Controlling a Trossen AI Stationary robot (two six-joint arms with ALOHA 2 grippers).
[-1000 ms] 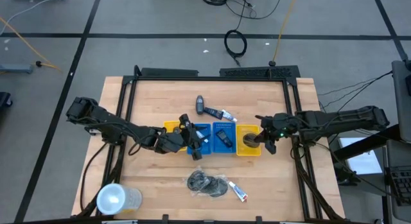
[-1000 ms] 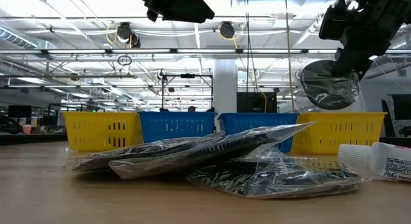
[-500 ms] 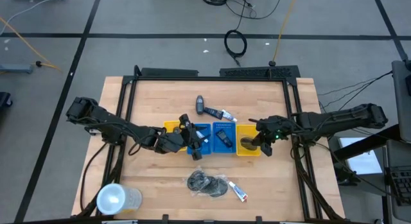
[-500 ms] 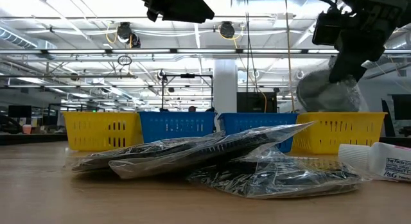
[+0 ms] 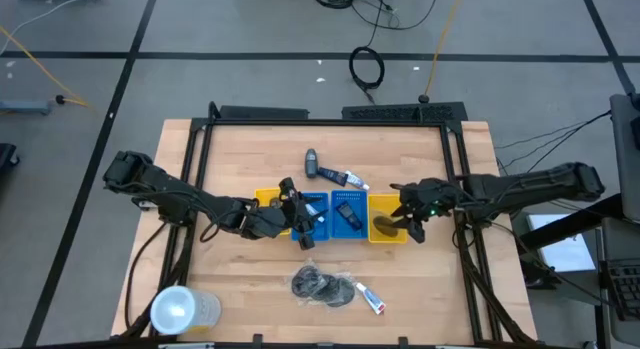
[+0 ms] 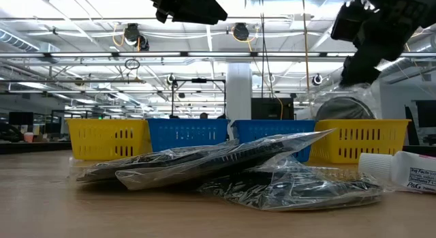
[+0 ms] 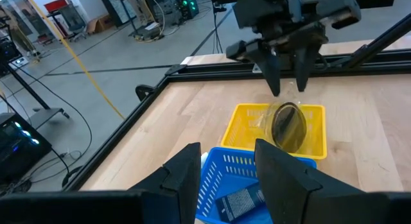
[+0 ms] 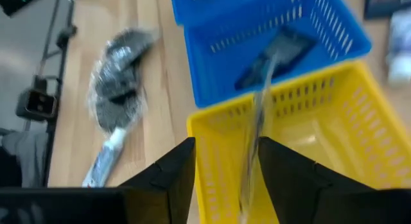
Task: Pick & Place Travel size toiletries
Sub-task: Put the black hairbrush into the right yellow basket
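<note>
Bagged mesh puff sitting in the right-hand yellow tray

A dark round mesh puff (image 7: 288, 126) in clear wrap is standing on edge inside the yellow tray (image 7: 247, 123), just below the right gripper (image 7: 286, 75), whose jaws are hanging spread above it, not touching. The left gripper (image 5: 300, 217) is hovering over the blue tray (image 5: 312, 205), jaws partly apart, holding nothing.

Slotted glossy plastic trays (image 5: 387, 218), crinkly clear-wrapped mesh puffs (image 6: 231, 171), matt pale wood table (image 5: 250, 164).
</note>
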